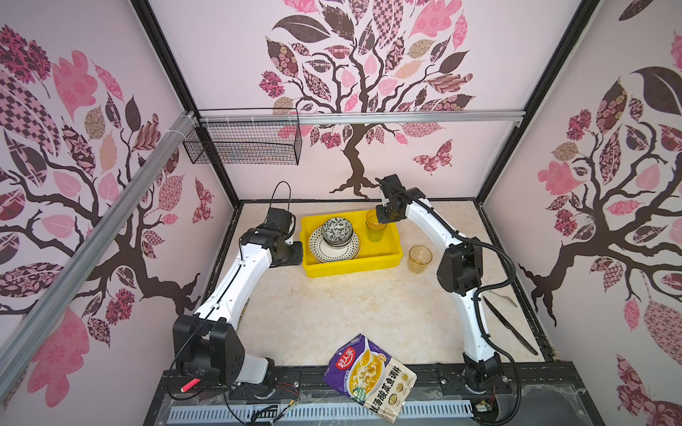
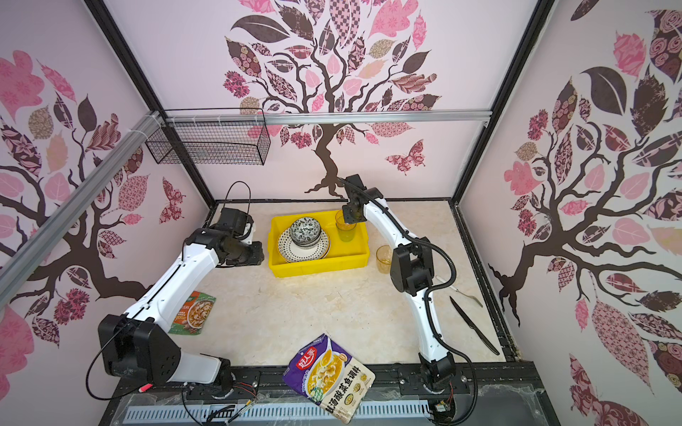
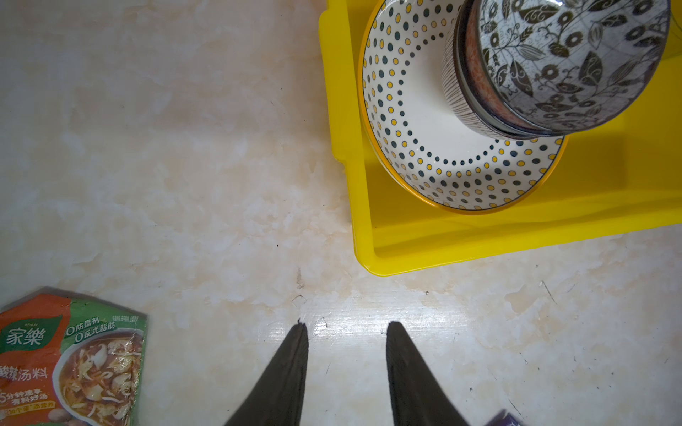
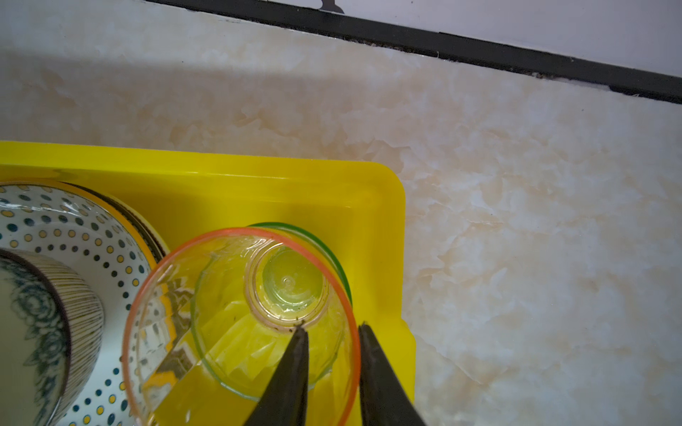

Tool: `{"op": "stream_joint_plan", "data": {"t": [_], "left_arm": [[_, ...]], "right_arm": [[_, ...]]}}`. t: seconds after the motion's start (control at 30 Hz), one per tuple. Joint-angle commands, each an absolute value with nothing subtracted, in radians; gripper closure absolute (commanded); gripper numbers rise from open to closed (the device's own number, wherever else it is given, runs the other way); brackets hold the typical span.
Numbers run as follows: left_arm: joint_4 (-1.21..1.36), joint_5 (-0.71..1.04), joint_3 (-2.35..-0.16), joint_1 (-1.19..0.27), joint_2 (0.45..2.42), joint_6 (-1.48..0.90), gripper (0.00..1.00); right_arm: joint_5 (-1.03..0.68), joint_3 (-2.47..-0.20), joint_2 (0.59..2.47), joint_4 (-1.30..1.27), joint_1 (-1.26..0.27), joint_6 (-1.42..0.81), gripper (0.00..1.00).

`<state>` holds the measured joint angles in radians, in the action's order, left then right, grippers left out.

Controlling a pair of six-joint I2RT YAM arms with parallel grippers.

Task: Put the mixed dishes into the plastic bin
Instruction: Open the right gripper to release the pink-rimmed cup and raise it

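- Lower centre of both top views: a purple food pouch [image 1: 370, 376] is seen lying over the table's [image 1: 332, 313] front edge.
- Lower left of a top view: a green-orange seasoning packet [image 2: 193, 313] lies flat beside the left arm.
- Right edge: a black knife [image 1: 511, 326] is noted on the table.
- Left gripper [image 3: 347, 324]: held over bare table, just outside the near left corner of the yellow bin [image 1: 350, 267]. The jaws are parted and nothing is held.
- An amber tumbler [image 1: 420, 259] stands upright on the table, just right of the bin.
- Left half of the bin: a dotted plate [image 3: 417, 147] tops a plate stack. A lined bowl [image 3: 457, 92] and a leaf-patterned bowl [image 3: 575, 62] are nested on it.
- Right half of the bin: a pink tumbler [image 4: 162, 302] is seated in a green tumbler [image 1: 375, 235].
- Right gripper [image 4: 330, 326]: the pink rim is straddled, one finger inside and one outside. The jaws are slightly parted, and the inner finger is seen clear of the wall.
- Upper left: a black wire basket [image 1: 243, 144] hangs on the rail.
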<state>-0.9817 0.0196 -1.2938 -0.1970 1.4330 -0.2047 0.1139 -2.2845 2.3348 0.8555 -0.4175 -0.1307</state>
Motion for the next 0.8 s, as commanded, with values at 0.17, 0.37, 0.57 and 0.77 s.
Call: {"op": "stream_joint_plan", "data": {"t": [0.17, 0.37, 0.57, 0.77], "left_arm": [[-0.982, 0.018, -1.273, -0.199, 1.390, -0.195, 0.61], [-0.983, 0.020, -1.267, -0.199, 1.383, -0.196, 0.61], [-0.984, 0.026, -1.264, -0.199, 1.378, -0.199, 0.61], [-0.984, 0.029, -1.266, -0.199, 1.376, -0.200, 0.61]], "right_arm": [[0.067, -2.266, 2.212, 0.842, -0.423, -0.132, 0.71], [0.047, -2.210, 2.151, 0.813, -0.422, -0.137, 0.68], [0.054, -2.145, 2.092, 0.791, -0.423, -0.130, 0.68], [0.066, -2.045, 2.018, 0.753, -0.423, -0.123, 0.67]]}}
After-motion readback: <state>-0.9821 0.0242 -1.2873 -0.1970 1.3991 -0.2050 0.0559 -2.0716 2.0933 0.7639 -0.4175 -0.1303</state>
